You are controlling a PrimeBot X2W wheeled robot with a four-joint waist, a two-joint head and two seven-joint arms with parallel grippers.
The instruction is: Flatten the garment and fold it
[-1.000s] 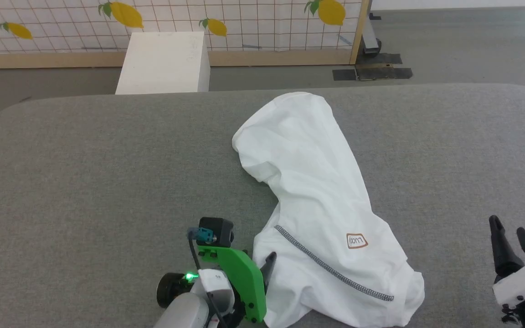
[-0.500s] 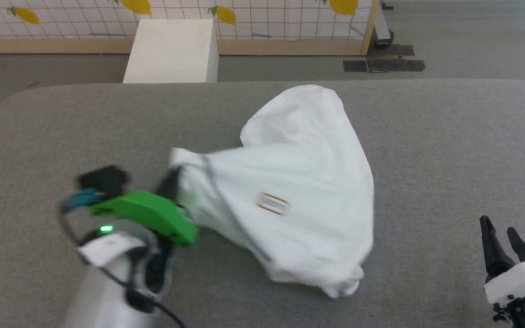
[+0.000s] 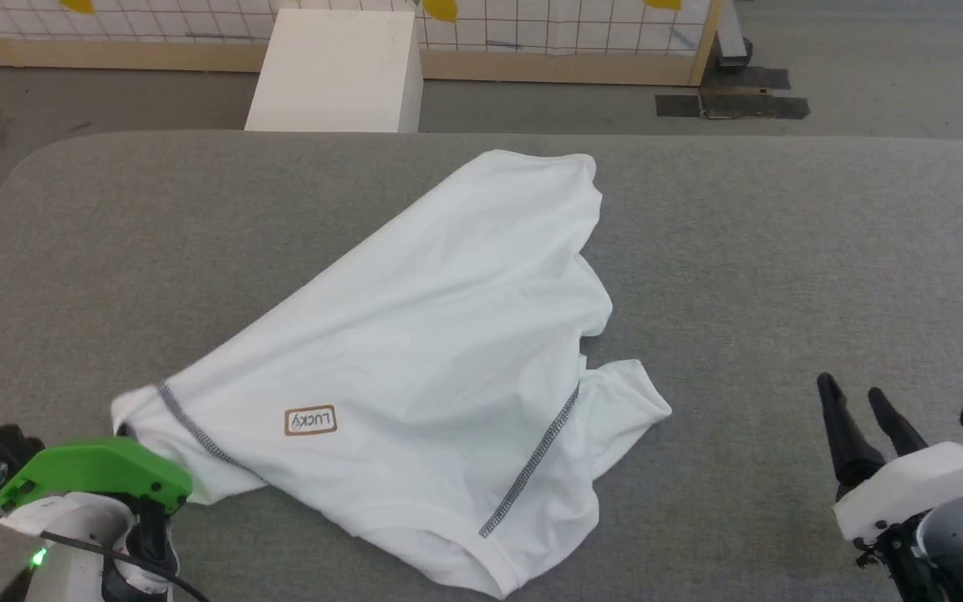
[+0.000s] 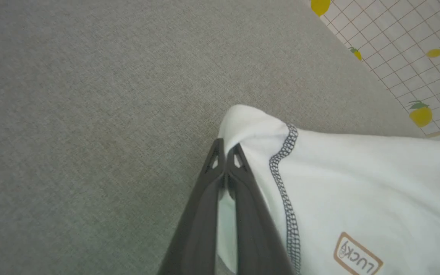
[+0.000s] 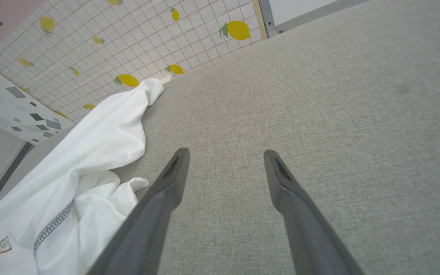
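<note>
Here, at the lower left of the head view, the left gripper (image 4: 224,152) has its fingers pressed together on a corner of the garment (image 3: 415,334), with a thin fold of white cloth caught between them (the left wrist view shows this plainly). A dark zigzag seam (image 3: 193,426) runs just beside that corner, and the brown-bordered logo patch (image 3: 310,420) lies a little further right. The garment spreads from there across the middle of the grey bench (image 3: 782,251), rumpled and only partly flat, its far end reaching towards the back edge. A second seam (image 3: 532,464) slants along its near right side. Well apart from the cloth, at the lower right, the right gripper (image 5: 225,153) hangs over bare bench with its fingers spread wide, holding nothing. A white box (image 3: 335,71) stands on the floor beyond the bench.
</note>
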